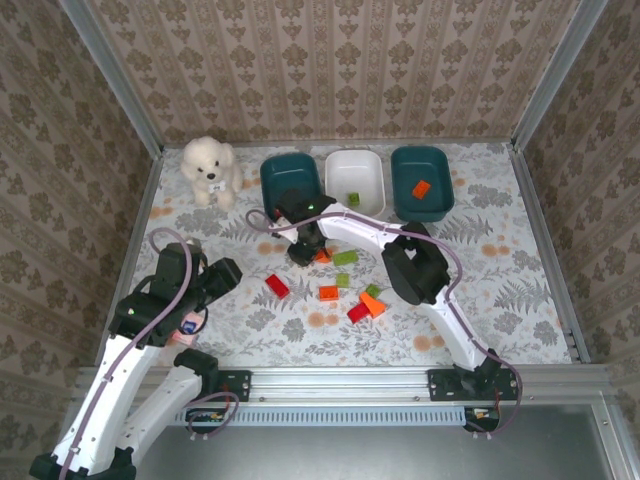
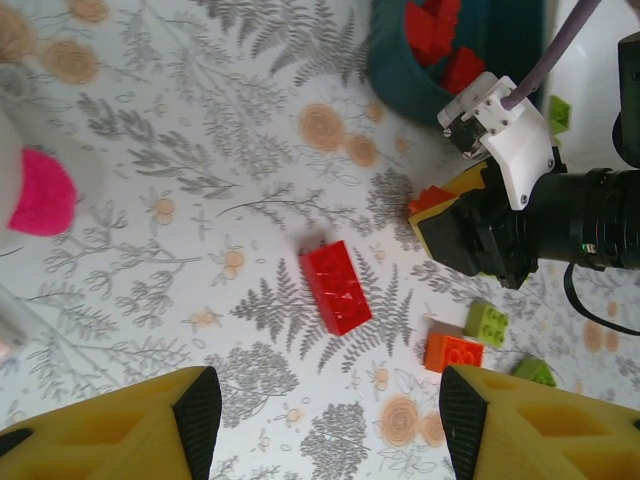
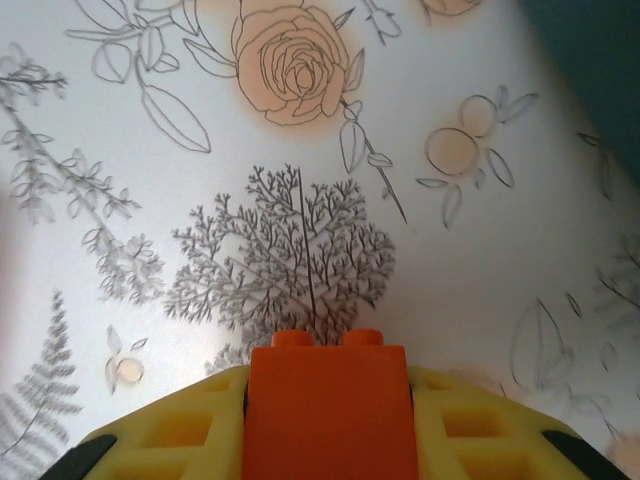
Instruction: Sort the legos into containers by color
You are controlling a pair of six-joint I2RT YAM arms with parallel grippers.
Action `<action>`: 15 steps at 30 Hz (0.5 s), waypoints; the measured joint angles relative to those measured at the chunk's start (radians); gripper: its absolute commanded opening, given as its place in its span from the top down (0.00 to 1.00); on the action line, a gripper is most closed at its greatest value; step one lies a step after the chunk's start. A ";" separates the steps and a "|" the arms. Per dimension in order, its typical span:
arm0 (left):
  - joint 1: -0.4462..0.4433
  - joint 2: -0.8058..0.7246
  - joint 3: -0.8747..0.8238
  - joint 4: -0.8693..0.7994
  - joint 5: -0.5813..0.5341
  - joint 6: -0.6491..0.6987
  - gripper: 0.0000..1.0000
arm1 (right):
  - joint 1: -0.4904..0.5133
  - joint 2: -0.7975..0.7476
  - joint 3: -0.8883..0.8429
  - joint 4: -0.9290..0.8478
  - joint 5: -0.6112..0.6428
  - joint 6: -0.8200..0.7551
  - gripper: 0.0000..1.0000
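Legos [image 1: 328,293] in red, orange and lime green lie scattered on the flowered worktop [image 1: 500,290], on the near side of the white tub [image 1: 355,172], which stands toward the far edge. The white tub sits between the left teal tub [image 1: 283,175] and the right teal tub [image 1: 432,165], the three side by side in a row. A lime green brick [image 1: 353,199] rests inside the white tub. A lone orange brick [image 1: 421,189] lies in the right teal tub. Red bricks [image 2: 440,40] are piled in the left teal tub, as the left wrist view shows.

The right hand [image 3: 326,400] is clamped on the held orange brick [image 3: 325,440], with its yellow fingers [image 3: 160,440] pressed against both sides and the studs pointing away from the wrist camera. From above, this grip is just in front of the white tub's near left corner. Whether the brick is clear of the worktop cannot be told.

The left hand [image 2: 330,405] is spread wide and empty, well to the near left of the white tub. A long red brick [image 2: 337,288] lies flat on the worktop ahead of it, apart from the hand. From there toward the white tub, a small orange brick [image 2: 453,352] and two green bricks [image 2: 487,322] lie close together. A white plush dog [image 1: 210,170] sits beyond the left teal tub from the white tub.
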 measured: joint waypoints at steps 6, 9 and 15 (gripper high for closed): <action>-0.079 0.117 -0.015 0.169 0.071 0.015 0.37 | -0.078 -0.321 -0.192 0.069 0.008 0.085 0.74; -0.156 0.227 -0.002 0.253 0.079 0.032 0.37 | -0.216 -0.478 -0.252 0.115 0.011 0.153 0.73; -0.261 0.524 0.130 0.391 0.119 0.095 0.36 | -0.524 -0.546 -0.288 0.157 0.057 0.328 0.73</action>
